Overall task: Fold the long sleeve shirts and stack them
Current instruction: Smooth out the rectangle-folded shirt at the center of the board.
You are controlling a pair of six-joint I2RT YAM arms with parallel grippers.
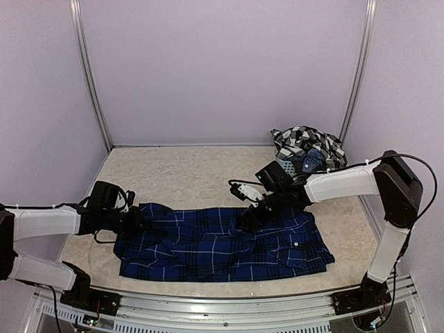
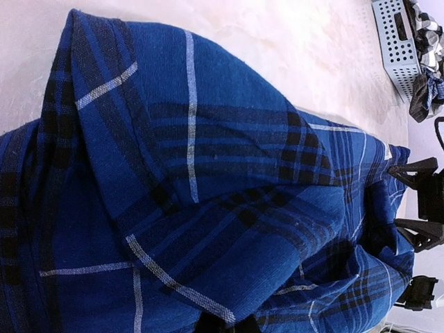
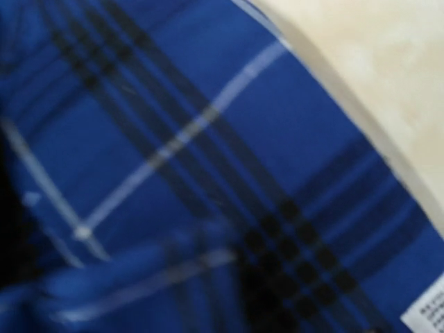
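**Inspector:** Where does the first item lie?

**Assessor:** The navy blue plaid cloth shirt, with thin white grid lines, lies across the near middle of the pale speckled table. It runs left to right and is rumpled. A white button shows on its right half.

**Inspector:** And the left gripper against it?

**Assessor:** The left gripper sits at the shirt's left edge. Its jaws are together, clamped on that edge. In the left wrist view the cloth rises in a tented fold that runs down to the dark fingertips at the bottom of the picture.

**Inspector:** The right one?

**Assessor:** The right gripper is low at the shirt's far edge, about midway along. Its jaws stand apart, not closed on the cloth. The left wrist view shows its two black fingers spread beside a fold. I cannot tell whether they touch the fabric. The right wrist view is filled with blurred blue plaid at close range, with a strip of table at upper right and a white label in the lower right corner.

**Inspector:** The second item?

**Assessor:** The black-and-white checked cloth shirt is heaped in the far right corner. It lies partly over the small grey-blue plastic mesh basket, behind the right arm and well apart from the left gripper.
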